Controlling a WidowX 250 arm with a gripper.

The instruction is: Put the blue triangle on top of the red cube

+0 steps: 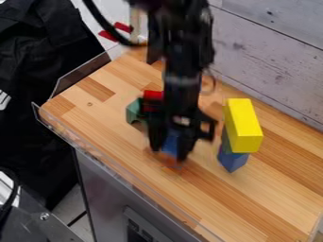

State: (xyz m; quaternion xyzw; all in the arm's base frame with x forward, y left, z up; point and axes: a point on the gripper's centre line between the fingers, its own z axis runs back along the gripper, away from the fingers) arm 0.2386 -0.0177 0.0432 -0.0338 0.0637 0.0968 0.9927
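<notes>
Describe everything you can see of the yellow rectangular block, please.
The yellow rectangular block is long, plain and straight-edged, perhaps painted wood or plastic. It lies on its long side atop a stack on the wooden tabletop, apparently resting on a dark greenish piece, with a blue block lowest.

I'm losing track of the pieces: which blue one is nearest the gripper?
The blue piece right at the gripper; the other blue block is in the stack topped by the yellow block.

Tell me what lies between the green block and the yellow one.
In the camera view, the gripper hangs between the green block and the yellow block, with a blue piece at its lower end. It's gripped.
</notes>
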